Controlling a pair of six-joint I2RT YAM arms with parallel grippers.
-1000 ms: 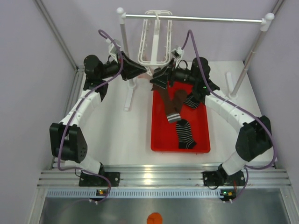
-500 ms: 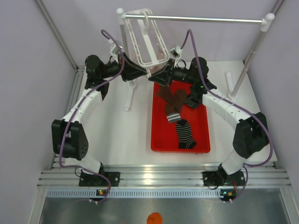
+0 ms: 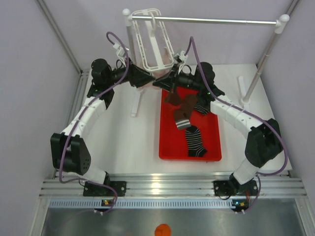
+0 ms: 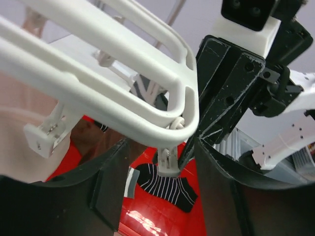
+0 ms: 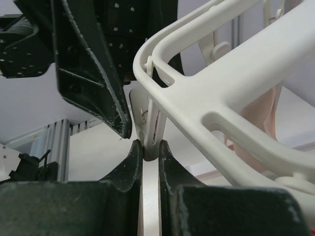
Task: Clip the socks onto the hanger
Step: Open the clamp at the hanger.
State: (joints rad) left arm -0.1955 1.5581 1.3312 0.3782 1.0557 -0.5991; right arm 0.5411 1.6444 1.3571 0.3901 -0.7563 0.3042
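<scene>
Toward six o'clock on the white desk, just right of centre, a red tray lies lengthwise. Nearest in it is a black striped sock. At that sock's eleven o'clock lies a dark brown sock with a white-striped cuff. A second black striped sock lies at the brown one's two o'clock, close to the tray's right wall. A second brown sock shows at the tray's far end, right under the two tools; whether a peg grips it cannot be told.

Over that far end the tools meet nose to nose at the low corner of the hanger. The right tool, on the four o'clock side, is pinched onto a white peg that dangles from the hanger's frame, its fingers pressed against the peg on both sides. The left tool, on the eight o'clock side, stands well apart at the jaws, with one finger on each side of the frame's corner and the peg under it. It grips nothing.

Farther toward twelve o'clock the hanger tilts, its low edge nearest the tools and its hook over the metal crossbar. In the right wrist view a pale pink fabric shows beyond the frame.
</scene>
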